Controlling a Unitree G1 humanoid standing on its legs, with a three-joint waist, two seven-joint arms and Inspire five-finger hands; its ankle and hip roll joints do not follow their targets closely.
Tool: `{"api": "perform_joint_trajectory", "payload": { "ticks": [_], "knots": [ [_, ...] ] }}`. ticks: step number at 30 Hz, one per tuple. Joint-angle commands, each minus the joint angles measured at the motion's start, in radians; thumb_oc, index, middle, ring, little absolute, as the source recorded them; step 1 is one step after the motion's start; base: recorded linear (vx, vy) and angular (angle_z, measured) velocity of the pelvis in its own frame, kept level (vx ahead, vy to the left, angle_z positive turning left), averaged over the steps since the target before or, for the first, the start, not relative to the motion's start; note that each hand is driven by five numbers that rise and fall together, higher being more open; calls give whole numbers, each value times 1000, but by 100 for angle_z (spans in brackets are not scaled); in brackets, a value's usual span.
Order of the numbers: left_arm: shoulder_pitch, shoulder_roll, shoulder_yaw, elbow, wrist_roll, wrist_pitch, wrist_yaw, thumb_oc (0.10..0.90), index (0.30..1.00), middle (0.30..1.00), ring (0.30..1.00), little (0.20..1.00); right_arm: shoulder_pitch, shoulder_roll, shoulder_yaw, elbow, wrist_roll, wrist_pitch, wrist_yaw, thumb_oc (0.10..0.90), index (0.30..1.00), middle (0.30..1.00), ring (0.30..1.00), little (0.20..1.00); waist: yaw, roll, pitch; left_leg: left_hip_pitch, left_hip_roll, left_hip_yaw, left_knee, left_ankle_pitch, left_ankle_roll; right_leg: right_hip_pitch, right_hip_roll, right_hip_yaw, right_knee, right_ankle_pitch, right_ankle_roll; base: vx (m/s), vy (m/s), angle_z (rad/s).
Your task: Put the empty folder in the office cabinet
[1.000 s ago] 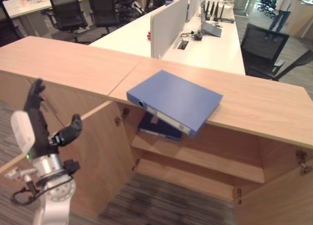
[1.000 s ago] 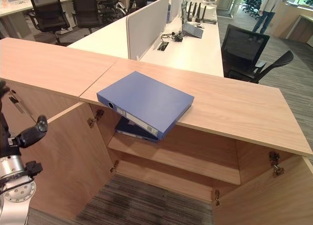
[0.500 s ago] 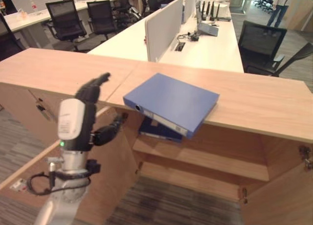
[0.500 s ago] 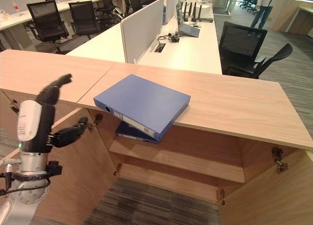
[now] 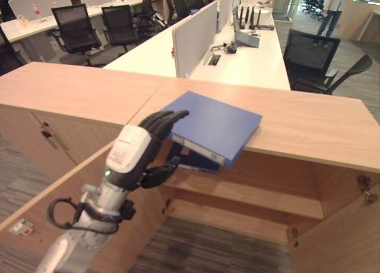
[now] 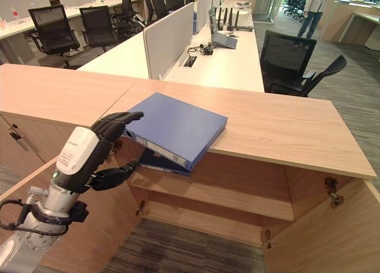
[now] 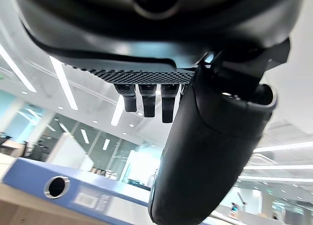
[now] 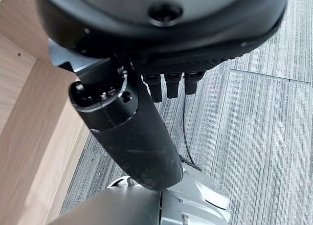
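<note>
Left hand [image 5: 133, 157] has moved across to blue folder's [image 5: 215, 124] spine at cabinet top's [image 5: 309, 127] front edge | fingers spread wide, holding nothing | grasp looks imminent | right hand [image 8: 146, 132] idle, fingers relaxed

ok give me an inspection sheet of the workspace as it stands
surface: wooden cabinet top, bare apart from the folder.
job's things: blue folder lies flat on the cabinet top, its spine end overhanging the front edge above the open cabinet; a darker second folder lies on the upper shelf below it.
clutter: nothing seen on the cabinet top.
hands: left hand raised at the folder's spine end, fingers extended over its corner and thumb below, not closed on it; right hand hangs low over the carpet, holding nothing.
cables: cables lie on the white desk behind.
surroundings: office chairs, desk dividers, a person standing far back.
</note>
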Motion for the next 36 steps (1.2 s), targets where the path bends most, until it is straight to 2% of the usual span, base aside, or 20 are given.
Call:
{"api": "perform_joint_trajectory", "payload": {
  "ticks": [1, 14, 26, 36],
  "knots": [
    [-119, 39, 22, -47, 18, -31, 50, 800, 900, 900, 900, 900, -100, 49, 44, 4, -11, -23, 20, 800, 900, 900, 900, 900, -25, -41, -28, -9, 15, -87, -7, -50, -54, 1, -31, 26, 7, 1, 83, 0, 0, 0],
    [-262, 41, -81, 72, 135, 4, 68, 800, 900, 900, 900, 900, -98, 43, 58, 12, -28, -18, 15, 800, 900, 900, 900, 900, -51, -34, -44, 7, 18, -71, -7, -59, -56, 9, -28, 45, 6, -5, 80, 9, 1, -5],
    [-281, 34, -108, 132, 162, 19, 54, 800, 900, 900, 900, 900, -98, 38, 55, 11, -32, -14, 14, 800, 900, 900, 900, 900, -61, -30, -52, 19, 16, -61, -7, -64, -56, 13, -26, 54, 6, -6, 80, 4, 2, -2],
    [-385, 18, -183, 294, 272, 83, 93, 800, 900, 900, 900, 900, -101, 31, 60, 11, -34, -9, 12, 800, 900, 900, 900, 900, -78, -29, -59, 25, 19, -52, -7, -66, -57, 15, -24, 63, 6, -8, 78, 0, 0, 0]
  ]
}}
